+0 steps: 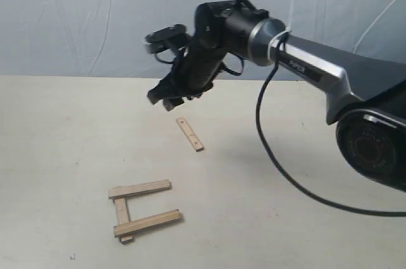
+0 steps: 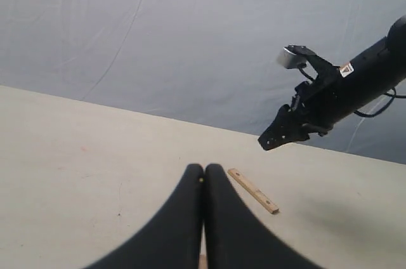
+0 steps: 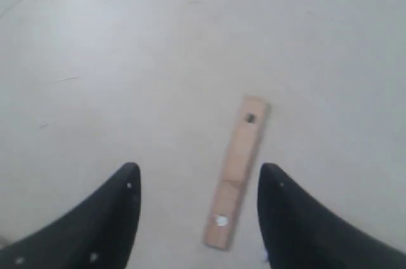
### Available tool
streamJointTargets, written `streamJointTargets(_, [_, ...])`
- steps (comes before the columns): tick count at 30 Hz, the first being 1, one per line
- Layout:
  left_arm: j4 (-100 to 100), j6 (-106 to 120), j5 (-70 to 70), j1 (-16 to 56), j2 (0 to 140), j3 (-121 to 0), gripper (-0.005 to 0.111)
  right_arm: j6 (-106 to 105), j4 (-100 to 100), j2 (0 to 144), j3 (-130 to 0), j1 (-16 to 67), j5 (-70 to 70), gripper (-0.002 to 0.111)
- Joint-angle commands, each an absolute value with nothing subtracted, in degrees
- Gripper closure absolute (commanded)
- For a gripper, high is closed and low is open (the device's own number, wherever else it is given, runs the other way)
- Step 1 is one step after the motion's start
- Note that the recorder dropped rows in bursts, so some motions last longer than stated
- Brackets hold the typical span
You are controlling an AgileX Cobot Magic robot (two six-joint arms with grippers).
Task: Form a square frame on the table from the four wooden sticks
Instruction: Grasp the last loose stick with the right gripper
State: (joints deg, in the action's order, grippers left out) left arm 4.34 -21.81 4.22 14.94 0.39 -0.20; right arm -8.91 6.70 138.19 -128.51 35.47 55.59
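Note:
One loose wooden stick [image 1: 189, 134] lies alone on the table [image 1: 57, 136], aslant, with dark holes near its ends. My right gripper [image 1: 166, 98] hangs open a little above it. In the right wrist view the stick [image 3: 238, 167] lies on the table between the spread fingers [image 3: 120, 218], untouched. Three more sticks form a U open to the right: a top strip [image 1: 139, 189], a bottom strip [image 1: 148, 223], and an upright strip [image 1: 122, 212] under both. My left gripper [image 2: 204, 169] is shut, high over the table, with the loose stick [image 2: 253, 190] beyond its tips.
The right arm [image 1: 304, 66] reaches in from the right, trailing a black cable [image 1: 273, 161] down to the table. A blue-grey backdrop [image 1: 76, 15] closes the far side. The left arm is out of the exterior view.

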Motion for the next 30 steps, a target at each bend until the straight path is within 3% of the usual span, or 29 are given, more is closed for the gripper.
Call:
streamJointTargets(1, [3.65, -21.92, 4.26, 14.85, 0.00, 0.00, 0.107, -1.42, 6.08, 141.81, -128.74, 32.48, 53.62, 0.056])
streamJointTargets(24, [3.54, -21.92, 4.03, 14.85, 0.00, 0.00, 0.107, -1.07, 0.00, 149.48, -128.74, 35.64, 47.30, 0.057])
streamJointTargets(26, [3.54, -21.92, 4.03, 14.85, 0.00, 0.00, 0.107, 0.00, -0.85, 149.48, -128.74, 36.04, 47.70, 0.066])
streamJointTargets(30, [3.54, -21.92, 4.03, 14.85, 0.00, 0.00, 0.107, 0.00, -0.36, 149.48, -128.74, 36.04, 49.78, 0.107])
